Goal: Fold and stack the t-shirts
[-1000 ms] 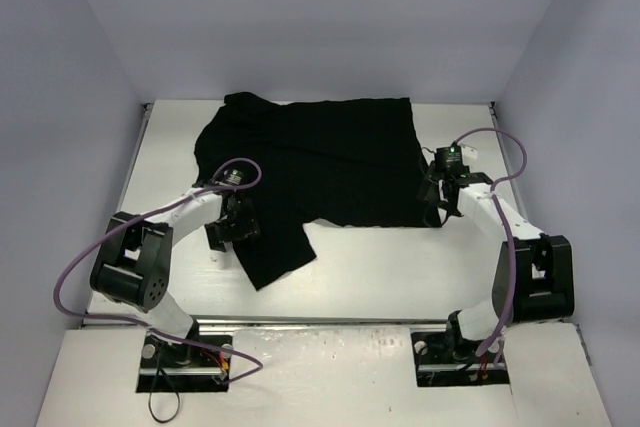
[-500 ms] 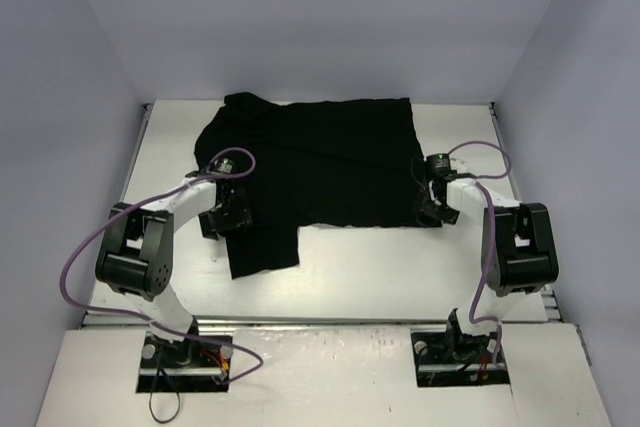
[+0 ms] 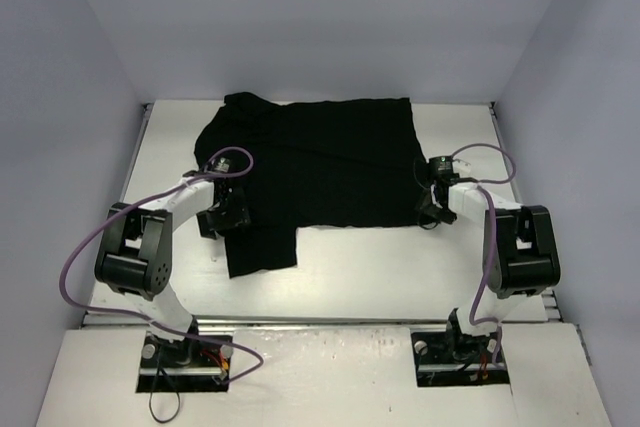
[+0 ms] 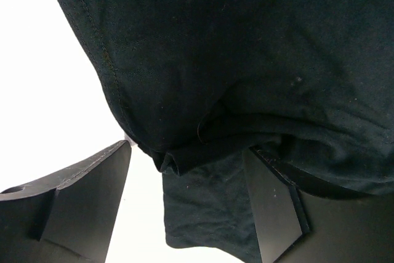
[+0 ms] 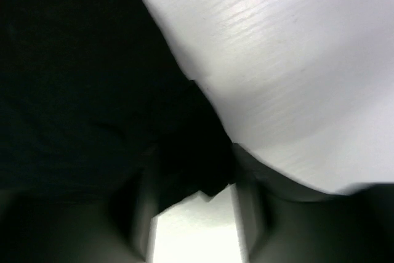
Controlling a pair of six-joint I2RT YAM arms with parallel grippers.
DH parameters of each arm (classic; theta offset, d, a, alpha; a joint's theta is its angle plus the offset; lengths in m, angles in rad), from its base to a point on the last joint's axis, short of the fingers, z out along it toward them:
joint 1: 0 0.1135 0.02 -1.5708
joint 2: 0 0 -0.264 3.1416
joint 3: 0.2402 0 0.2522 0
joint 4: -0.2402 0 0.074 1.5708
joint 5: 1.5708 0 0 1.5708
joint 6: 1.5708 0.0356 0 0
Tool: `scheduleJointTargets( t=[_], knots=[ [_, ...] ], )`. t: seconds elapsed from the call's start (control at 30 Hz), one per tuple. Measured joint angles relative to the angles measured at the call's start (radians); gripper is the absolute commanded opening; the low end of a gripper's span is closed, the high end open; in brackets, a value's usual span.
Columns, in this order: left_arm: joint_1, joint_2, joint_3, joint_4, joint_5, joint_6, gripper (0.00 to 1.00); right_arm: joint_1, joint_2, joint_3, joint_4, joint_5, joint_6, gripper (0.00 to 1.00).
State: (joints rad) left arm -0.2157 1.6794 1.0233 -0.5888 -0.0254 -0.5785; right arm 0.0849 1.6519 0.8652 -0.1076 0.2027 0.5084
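A plain black t-shirt (image 3: 320,162) lies spread on the white table, with a narrow flap (image 3: 260,252) reaching toward the near edge at its lower left. My left gripper (image 3: 222,215) is at the shirt's left edge, above that flap. In the left wrist view it (image 4: 188,152) is open, and a bunched fold of the black t-shirt (image 4: 184,158) lies between the wide-apart fingers (image 4: 92,195). My right gripper (image 3: 432,209) is at the shirt's near right corner. In the blurred right wrist view it (image 5: 192,173) is open, with the t-shirt's corner (image 5: 203,170) hanging between its fingers (image 5: 246,207).
The white table (image 3: 400,267) is enclosed by pale walls on the left, back and right. Purple cables (image 3: 90,237) loop from both arms. Bare table (image 3: 170,147) shows left of the shirt.
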Motion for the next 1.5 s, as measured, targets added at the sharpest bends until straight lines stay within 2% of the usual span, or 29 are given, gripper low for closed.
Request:
scheduleJointTargets(
  t=[0.1, 0.2, 0.4, 0.53, 0.7, 0.87, 1.1, 1.3, 1.4, 1.5],
  knots=[
    [0.002, 0.0, 0.0, 0.0, 0.0, 0.0, 0.7, -0.001, -0.007, -0.015, 0.023, -0.008, 0.012, 0.09],
    [0.003, 0.0, 0.002, 0.0, 0.003, 0.001, 0.7, -0.003, -0.011, -0.021, 0.037, -0.01, 0.015, 0.01],
    [0.008, -0.041, 0.014, -0.016, 0.036, 0.004, 0.79, -0.008, -0.011, -0.02, 0.035, -0.009, 0.007, 0.0],
    [0.008, -0.182, -0.013, -0.036, 0.075, -0.003, 0.79, -0.01, -0.011, -0.016, 0.025, -0.01, -0.001, 0.0],
    [0.003, -0.335, -0.128, -0.07, 0.124, -0.033, 0.78, -0.014, -0.011, -0.011, 0.012, -0.012, -0.009, 0.0],
    [-0.04, -0.326, -0.255, -0.109, 0.158, -0.077, 0.71, -0.014, -0.011, -0.008, 0.001, -0.02, -0.012, 0.0],
    [-0.092, -0.306, -0.277, -0.122, 0.157, -0.107, 0.61, -0.019, -0.014, -0.004, -0.014, -0.039, -0.012, 0.0],
    [-0.092, -0.288, -0.288, -0.116, 0.139, -0.118, 0.46, -0.019, -0.022, -0.005, -0.039, -0.05, -0.013, 0.0],
    [-0.092, -0.274, -0.293, -0.112, 0.133, -0.124, 0.3, -0.019, -0.023, -0.005, -0.041, -0.051, -0.014, 0.0],
    [-0.092, -0.27, -0.294, -0.106, 0.141, -0.132, 0.21, -0.019, -0.025, -0.005, -0.045, -0.051, -0.015, 0.0]
  ],
)
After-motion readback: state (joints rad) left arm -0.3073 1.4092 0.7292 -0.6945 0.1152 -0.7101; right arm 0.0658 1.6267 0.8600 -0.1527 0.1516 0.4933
